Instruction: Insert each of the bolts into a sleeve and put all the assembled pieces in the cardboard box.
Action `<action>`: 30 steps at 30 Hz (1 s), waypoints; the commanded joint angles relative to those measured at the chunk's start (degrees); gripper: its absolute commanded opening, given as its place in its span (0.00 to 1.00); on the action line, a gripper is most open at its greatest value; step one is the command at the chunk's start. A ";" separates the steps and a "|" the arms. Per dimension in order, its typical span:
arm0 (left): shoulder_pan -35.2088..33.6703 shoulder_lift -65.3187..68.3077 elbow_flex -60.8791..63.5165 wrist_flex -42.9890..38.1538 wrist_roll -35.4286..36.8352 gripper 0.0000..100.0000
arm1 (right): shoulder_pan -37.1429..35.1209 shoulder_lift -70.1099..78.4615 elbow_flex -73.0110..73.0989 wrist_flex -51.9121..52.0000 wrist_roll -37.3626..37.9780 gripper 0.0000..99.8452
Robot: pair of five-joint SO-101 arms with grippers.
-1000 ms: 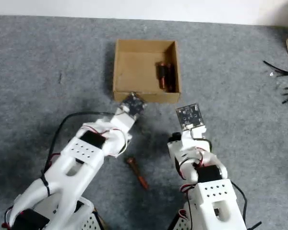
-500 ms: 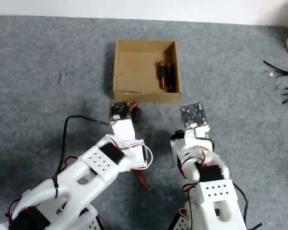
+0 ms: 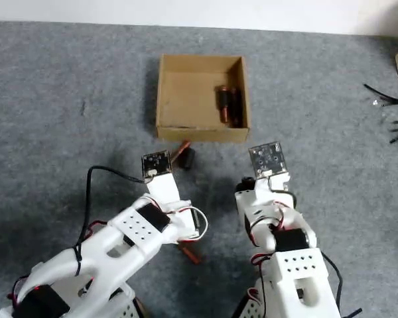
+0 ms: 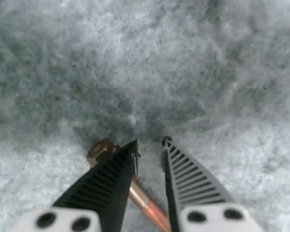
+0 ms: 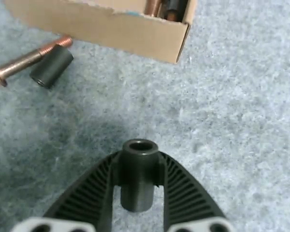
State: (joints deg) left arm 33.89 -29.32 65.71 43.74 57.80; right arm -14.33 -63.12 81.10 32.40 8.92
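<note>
Evidently midway through the job. Grips a held sleeve (image 5: 137, 188) upright in the right hand (image 5: 138, 158), clenched on its sides with the open bore turned up and clear, probably so as to offer a free mouth for a bolt. Poses that hand low over the bench (image 3: 331, 132), near the front of the cardboard box (image 3: 205, 134) yet apart from it. Points the left hand (image 4: 150, 145) tips-down at a loose bolt (image 4: 147, 205) lying flat on the bench: released, jaws a little apart, tips just beside the bolt's head, shank running back beneath one finger and into the gap; reads as lining up for a pinch, with nothing clamped yet. Shows the same bolt (image 3: 192, 253) in the high view, peeping out from under the left arm (image 3: 119, 238). Leaves a second bolt (image 5: 26, 61) and a second sleeve (image 5: 51, 66) side by side, touching or nearly so, just outside the box's front wall; not joined as far as can be told, so likely next in line. Counts two finished pieces (image 3: 227, 105) already in the box, against the wall nearer the right hand. Calls next, on this reading, for closing on the shank and carrying its tip to the bore; risks rolling the bolt if pinched off-centre.
</note>
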 commanded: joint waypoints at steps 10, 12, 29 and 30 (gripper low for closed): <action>5.23 -0.57 -9.27 15.91 0.62 0.10 | 0.75 -1.01 -0.40 -1.45 0.88 0.00; 4.62 -0.57 -10.42 17.67 0.62 0.10 | 0.75 -1.01 -0.40 -1.45 0.88 0.00; -2.51 -0.13 -6.55 19.60 0.44 0.10 | 0.75 -1.01 1.63 -4.62 2.81 0.00; -2.51 -0.13 -6.29 19.60 0.35 0.10 | 0.75 -1.01 1.63 -4.62 2.81 0.00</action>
State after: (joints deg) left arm 32.04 -29.41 59.03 62.64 57.98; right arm -14.33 -63.21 83.30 29.32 10.59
